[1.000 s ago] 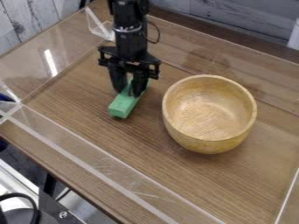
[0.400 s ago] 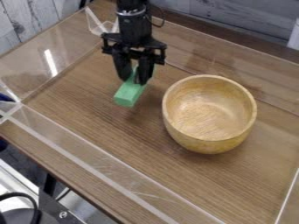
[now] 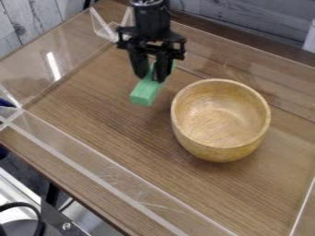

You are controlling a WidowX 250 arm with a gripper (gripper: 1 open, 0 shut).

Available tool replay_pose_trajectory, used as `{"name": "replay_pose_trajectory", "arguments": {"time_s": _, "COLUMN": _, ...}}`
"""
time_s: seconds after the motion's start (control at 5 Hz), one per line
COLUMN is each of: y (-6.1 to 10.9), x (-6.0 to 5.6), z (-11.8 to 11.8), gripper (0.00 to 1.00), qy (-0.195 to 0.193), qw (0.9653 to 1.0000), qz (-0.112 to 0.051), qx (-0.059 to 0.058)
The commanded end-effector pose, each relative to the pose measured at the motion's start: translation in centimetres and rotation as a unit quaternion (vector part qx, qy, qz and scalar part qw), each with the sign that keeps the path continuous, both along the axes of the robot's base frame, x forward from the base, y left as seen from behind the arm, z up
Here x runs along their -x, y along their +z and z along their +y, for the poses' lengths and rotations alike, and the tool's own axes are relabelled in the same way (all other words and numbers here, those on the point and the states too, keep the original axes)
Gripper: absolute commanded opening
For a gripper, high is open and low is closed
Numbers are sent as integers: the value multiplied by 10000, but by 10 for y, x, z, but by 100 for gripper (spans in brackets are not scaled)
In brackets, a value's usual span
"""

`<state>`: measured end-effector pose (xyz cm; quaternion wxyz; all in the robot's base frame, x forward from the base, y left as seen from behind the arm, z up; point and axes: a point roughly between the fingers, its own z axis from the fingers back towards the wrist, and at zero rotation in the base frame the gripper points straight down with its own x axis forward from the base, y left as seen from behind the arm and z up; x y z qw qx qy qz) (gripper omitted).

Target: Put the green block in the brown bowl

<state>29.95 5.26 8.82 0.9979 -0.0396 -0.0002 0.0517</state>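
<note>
1 green block (image 3: 146, 90) hangs from the gripper (image 3: 150, 72) of the dark robot arm (image 3: 153, 17), gripped near its upper end and tilted, its lower end angled toward the left of the view. The brown bowl (image 3: 220, 121) sits upright on the wooden table (image 3: 147, 175), just beside the block and apart from it, with bare wood grain visible inside. At the lower left, 1 black cable (image 3: 28, 206) curls past the table's edge.
</note>
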Motion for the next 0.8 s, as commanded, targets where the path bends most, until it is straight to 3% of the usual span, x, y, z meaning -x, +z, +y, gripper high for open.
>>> {"name": "replay_pose_trajectory", "arguments": {"time_s": 0.0, "y": 34, "x": -14, "z": -16, "gripper": 0, "qy": -161, "qw": 9988, "qz": -462, "qx": 29}}
{"name": "replay_pose_trajectory", "arguments": {"time_s": 0.4, "y": 33, "x": -18, "z": -70, "gripper": 0, "qy": -790, "qw": 9956, "qz": -473, "qx": 150}}
{"name": "replay_pose_trajectory", "arguments": {"time_s": 0.6, "y": 26, "x": -16, "z": -79, "gripper": 0, "qy": -928, "qw": 9947, "qz": -405, "qx": 162}}
